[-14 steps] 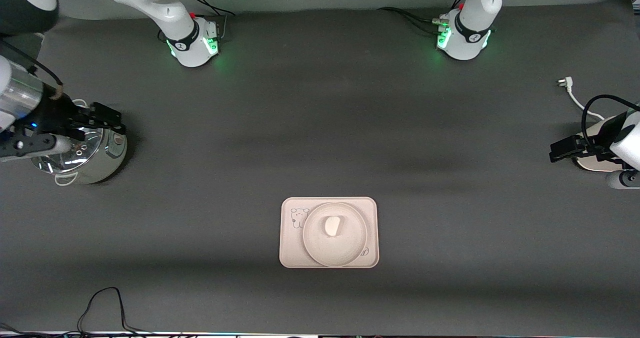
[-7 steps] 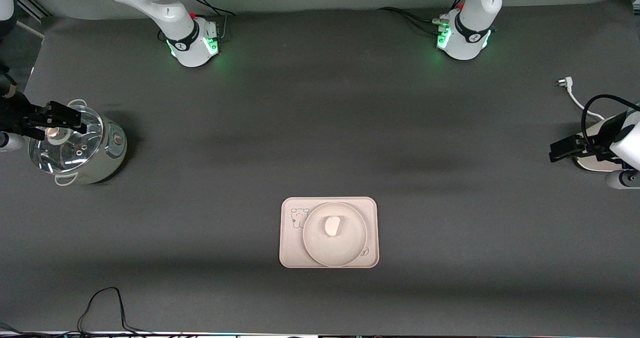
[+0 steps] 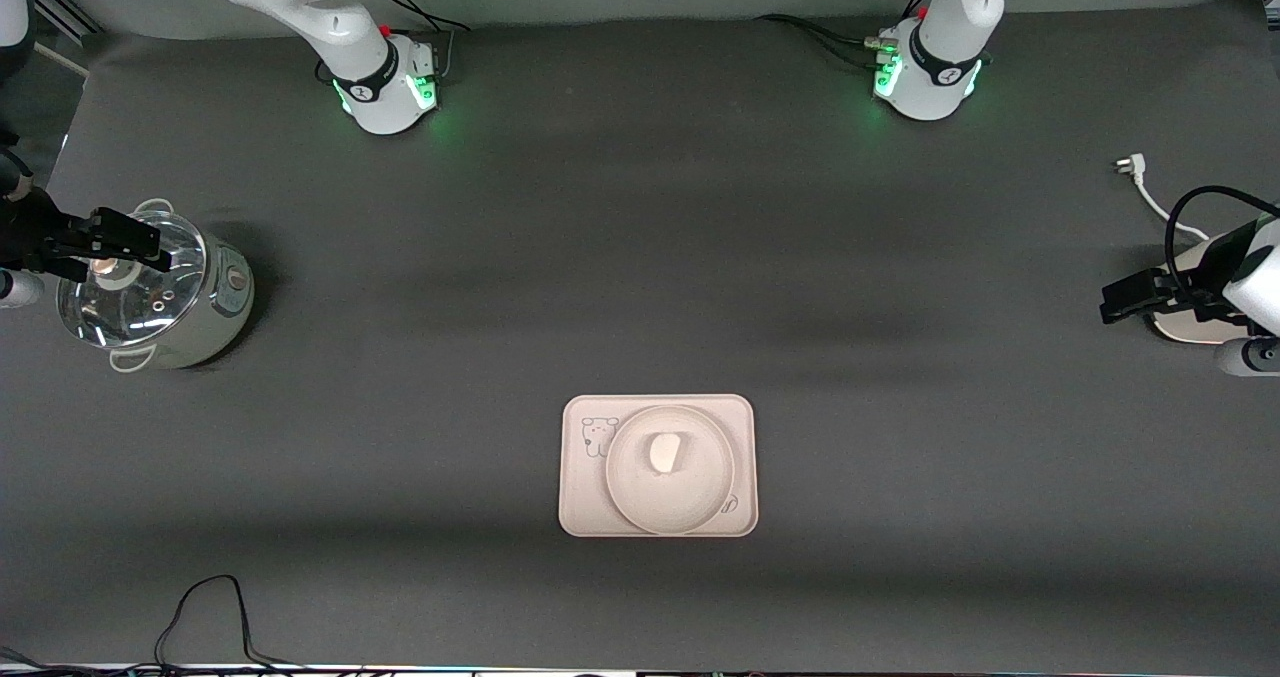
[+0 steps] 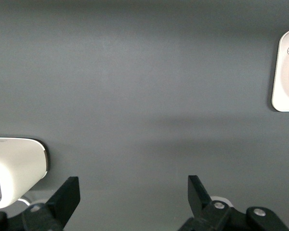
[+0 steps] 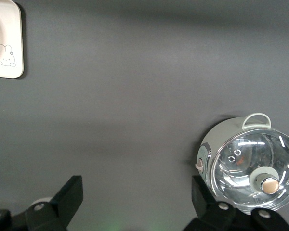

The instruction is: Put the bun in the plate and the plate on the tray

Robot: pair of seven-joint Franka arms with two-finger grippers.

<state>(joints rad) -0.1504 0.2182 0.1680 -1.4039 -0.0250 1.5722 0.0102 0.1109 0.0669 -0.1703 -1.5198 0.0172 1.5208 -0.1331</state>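
The small white bun [image 3: 665, 452] lies in the round cream plate [image 3: 670, 505]. That plate rests on the rectangular tray [image 3: 583, 502], near the middle of the table and closer to the front camera. One end of the tray shows in the left wrist view [image 4: 285, 86] and one in the right wrist view [image 5: 8, 45]. My right gripper [image 3: 140, 240] hangs open and empty over the pot at the right arm's end, its jaws wide in its own view [image 5: 136, 192]. Open and empty too, my left gripper [image 3: 1125, 297] is at the left arm's end [image 4: 133, 190], far from the tray.
A silver pot with a glass lid [image 3: 190, 307] [image 5: 250, 163] stands at the right arm's end. A white device [image 3: 1190, 329] [image 4: 14, 168] with a white cable and plug [image 3: 1130, 167] lies at the left arm's end. Black cables [image 3: 200, 607] trail along the front edge.
The right arm has drawn back toward its end of the table, uncovering most of the pot. The left arm, bun, plate and tray have stayed put.
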